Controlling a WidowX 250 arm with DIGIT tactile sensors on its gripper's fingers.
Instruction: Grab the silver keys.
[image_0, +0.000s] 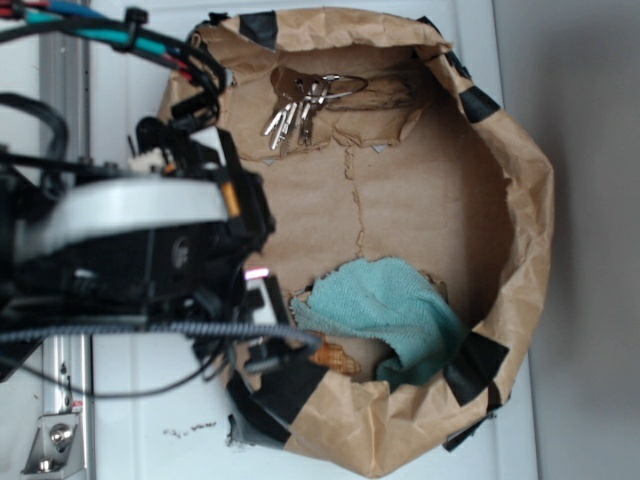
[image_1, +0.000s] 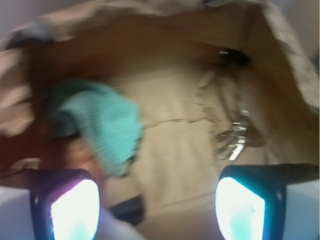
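The silver keys (image_0: 297, 108) lie fanned out on a ring on the brown paper floor near the far side of the bin. In the blurred wrist view the silver keys (image_1: 234, 141) show ahead and to the right, beyond the right finger. My gripper (image_0: 262, 305) hangs at the bin's left edge, well away from the keys and closer to the teal cloth. In the wrist view the gripper (image_1: 157, 210) stands open, its two glowing pads (image_1: 75, 212) wide apart with only paper between them.
A crumpled teal cloth (image_0: 385, 310) lies in the near part of the bin, seen as the teal cloth (image_1: 102, 125) ahead left. An orange-brown shell (image_0: 335, 355) peeks out beside it. The paper-lined bin wall (image_0: 525, 230) with black tape rings everything.
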